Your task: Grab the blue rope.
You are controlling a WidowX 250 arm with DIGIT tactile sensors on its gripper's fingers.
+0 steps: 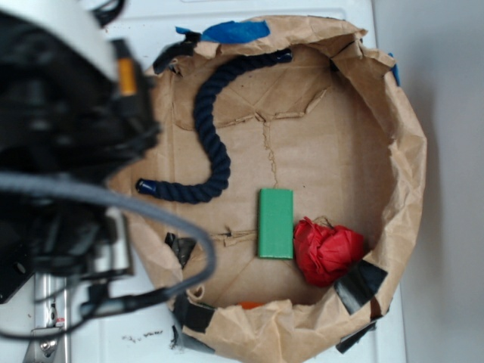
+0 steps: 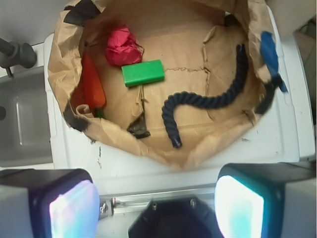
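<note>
The blue rope is a thick dark navy twisted rope lying in an S-curve on the cardboard floor inside a brown paper ring, left of centre. In the wrist view the blue rope curves from the upper right down to a glossy end near the paper wall. My gripper is open and empty, its two pads wide apart, hanging above the white surface outside the paper ring, short of the rope. In the exterior view the arm fills the left side and the fingers are hidden.
A brown paper wall rings the cardboard. Inside lie a green block, a crumpled red cloth and an orange carrot-like toy. A bright-blue tape patch sits on the far rim. A grey cable crosses the arm.
</note>
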